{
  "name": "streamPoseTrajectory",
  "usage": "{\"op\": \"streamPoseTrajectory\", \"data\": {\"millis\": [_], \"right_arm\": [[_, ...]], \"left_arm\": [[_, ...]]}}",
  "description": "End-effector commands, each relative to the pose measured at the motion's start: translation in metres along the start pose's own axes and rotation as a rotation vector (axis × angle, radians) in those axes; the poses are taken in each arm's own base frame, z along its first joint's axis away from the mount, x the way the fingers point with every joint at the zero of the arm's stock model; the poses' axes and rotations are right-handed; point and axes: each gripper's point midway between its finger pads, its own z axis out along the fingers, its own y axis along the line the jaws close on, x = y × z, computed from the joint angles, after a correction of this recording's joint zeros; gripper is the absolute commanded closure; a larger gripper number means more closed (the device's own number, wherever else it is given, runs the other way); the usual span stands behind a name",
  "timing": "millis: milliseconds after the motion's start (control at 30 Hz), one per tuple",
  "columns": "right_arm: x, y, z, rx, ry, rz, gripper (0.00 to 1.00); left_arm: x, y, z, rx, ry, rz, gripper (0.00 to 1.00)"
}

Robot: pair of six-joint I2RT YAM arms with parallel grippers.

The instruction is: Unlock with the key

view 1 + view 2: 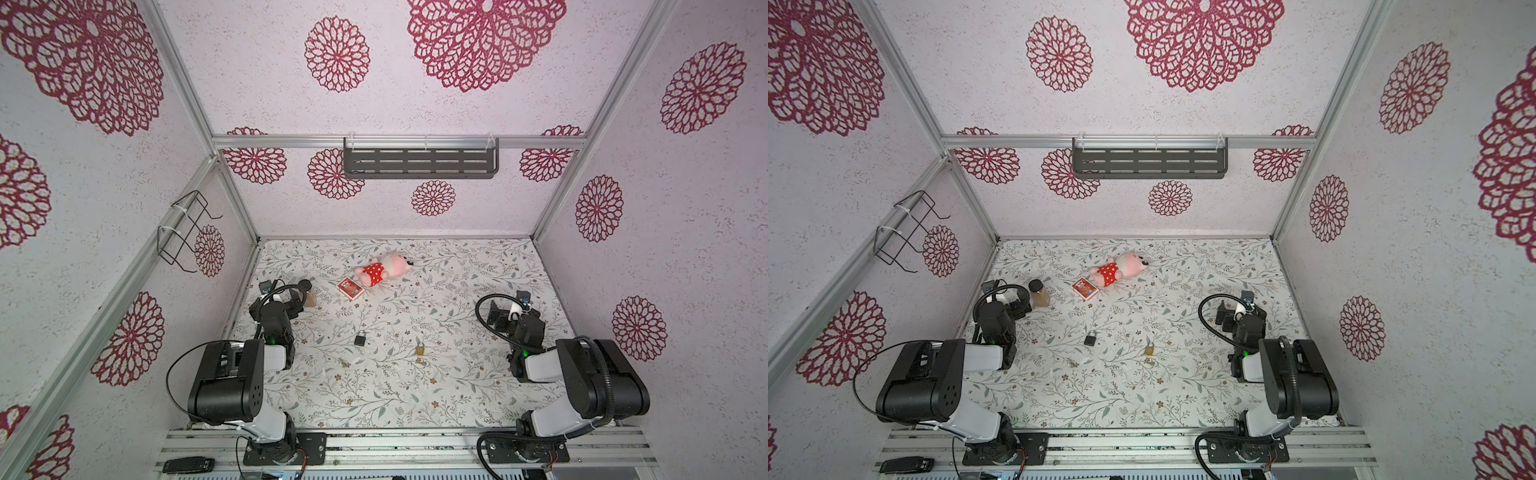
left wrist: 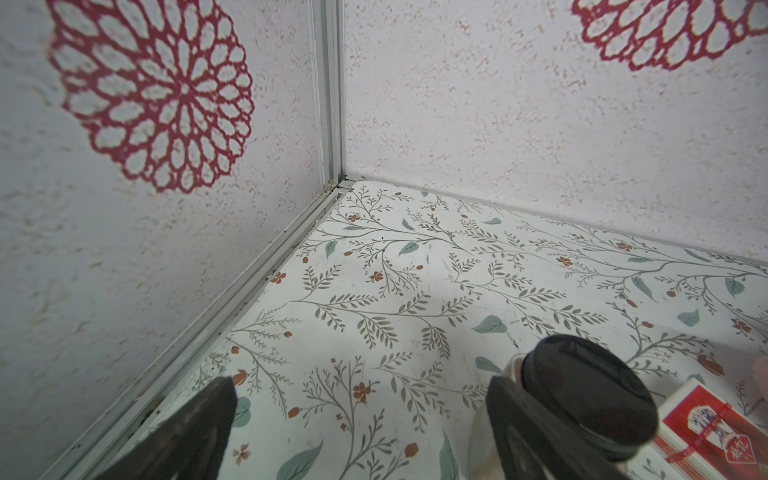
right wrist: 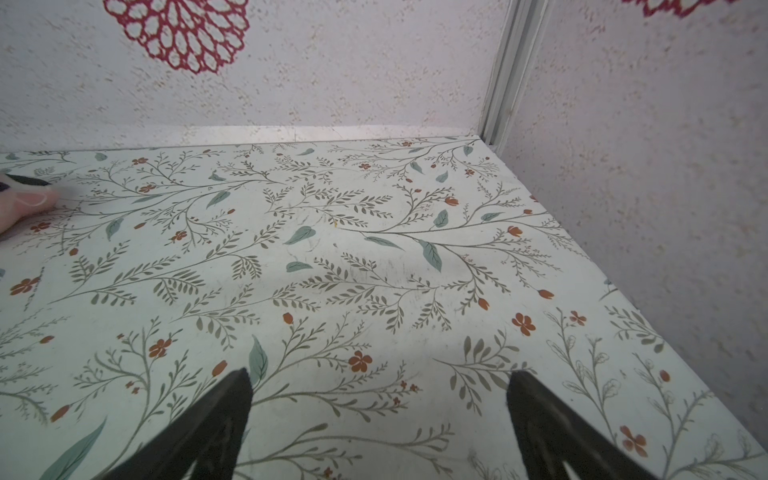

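Your left pincer [image 2: 361, 399], spread and empty, sits at the worktop's [image 1: 457, 395] 10 o'clock just beside the bottle [image 1: 1039, 293], so a careless swing could tip it; your right pincer [image 3: 378, 386], spread too, hangs at 3 o'clock. The black lock [image 1: 360, 338] lies just 9 o'clock of centre, the brass lock [image 1: 420, 348] just 5 o'clock, with what look like a key [image 1: 344, 363] at 8 and a second key [image 1: 422, 362] at 6. Pair them wrongly and nothing turns; flat keys may slip a pinch.

2 padlocks [image 1: 360, 338]; 1 plush [image 1: 384, 269]; 1 btl [image 1: 1039, 293]; 1 box [image 1: 350, 289].
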Motion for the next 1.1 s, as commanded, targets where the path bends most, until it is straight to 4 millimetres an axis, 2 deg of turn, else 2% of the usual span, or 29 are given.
{"op": "streamPoseTrajectory", "data": {"millis": [0,500,767,1067], "right_arm": [[-0.015,-0.001,-0.001,0.011,-0.054,0.003,0.01],[-0.016,-0.002,-0.002,0.014,-0.057,0.0,0.01],[-0.023,-0.011,-0.012,0.058,-0.097,0.026,0.01],[-0.041,-0.015,-0.024,0.073,-0.101,0.051,0.01]], "left_arm": [[-0.003,0.003,0.001,-0.013,-0.006,0.002,0.03],[-0.005,0.004,-0.001,-0.015,-0.015,-0.001,0.03],[-0.01,0.009,-0.011,-0.026,-0.061,-0.021,0.03],[-0.03,0.015,-0.035,-0.025,-0.114,-0.045,0.03]]}}
